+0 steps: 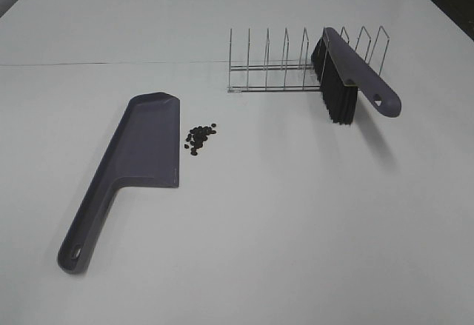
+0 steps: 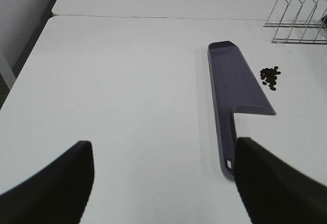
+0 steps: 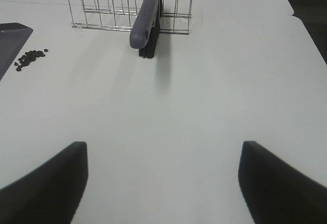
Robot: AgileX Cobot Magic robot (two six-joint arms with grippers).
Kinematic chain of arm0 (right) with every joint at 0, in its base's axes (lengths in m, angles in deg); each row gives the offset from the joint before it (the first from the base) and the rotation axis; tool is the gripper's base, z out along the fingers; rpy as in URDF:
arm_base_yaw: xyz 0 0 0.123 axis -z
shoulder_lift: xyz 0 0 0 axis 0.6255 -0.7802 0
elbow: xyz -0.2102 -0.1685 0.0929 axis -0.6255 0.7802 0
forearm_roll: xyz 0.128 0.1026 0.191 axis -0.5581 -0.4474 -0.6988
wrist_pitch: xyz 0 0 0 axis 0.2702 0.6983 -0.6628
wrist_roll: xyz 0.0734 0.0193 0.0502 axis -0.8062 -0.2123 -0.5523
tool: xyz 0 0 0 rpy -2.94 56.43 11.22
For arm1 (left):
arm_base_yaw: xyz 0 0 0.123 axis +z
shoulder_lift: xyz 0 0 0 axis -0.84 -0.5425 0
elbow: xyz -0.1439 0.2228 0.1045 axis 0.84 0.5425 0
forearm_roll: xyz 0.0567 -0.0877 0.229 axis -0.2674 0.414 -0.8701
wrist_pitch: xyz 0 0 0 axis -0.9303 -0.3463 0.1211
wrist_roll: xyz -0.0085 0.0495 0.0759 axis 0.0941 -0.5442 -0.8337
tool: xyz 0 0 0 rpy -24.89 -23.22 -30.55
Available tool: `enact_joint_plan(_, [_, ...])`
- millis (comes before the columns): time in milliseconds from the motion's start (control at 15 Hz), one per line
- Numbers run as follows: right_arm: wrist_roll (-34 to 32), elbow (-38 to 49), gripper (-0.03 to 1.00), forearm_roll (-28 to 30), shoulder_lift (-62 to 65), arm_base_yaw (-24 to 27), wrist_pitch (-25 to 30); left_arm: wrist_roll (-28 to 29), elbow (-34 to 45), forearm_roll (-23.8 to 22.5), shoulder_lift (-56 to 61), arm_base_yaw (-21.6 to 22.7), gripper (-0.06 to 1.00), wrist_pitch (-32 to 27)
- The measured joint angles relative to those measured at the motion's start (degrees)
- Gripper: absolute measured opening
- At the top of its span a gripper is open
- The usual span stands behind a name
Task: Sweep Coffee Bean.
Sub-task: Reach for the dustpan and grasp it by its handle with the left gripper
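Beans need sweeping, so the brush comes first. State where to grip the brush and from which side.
Grip the brush by its handle, the free end that juts out of the wire rack toward the robot. Bring the right pincer, now open, from the near side, probably closing across the slim handle; the bristles hang below, by the rack.
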Motion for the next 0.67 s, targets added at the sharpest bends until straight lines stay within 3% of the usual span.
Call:
enact_joint_plan(267, [0.00,0.00,0.71,0.00,0.00,0.00,0.00,0.00,-0.11,0.23,0.00,0.00,0.71,0.11])
enact_joint_plan(467, [0.00,0.00,0.71,-0.06,0.00,0.00,0.00,0.00,-1.49,2.92,-8.19,0.00,0.71,8.19])
enact_joint_plan(667, [0.00,0.00,0.71,-0.29,0.00,0.00,0.00,-0.57,-2.12,8.65,-22.57,0.00,0.71,16.04])
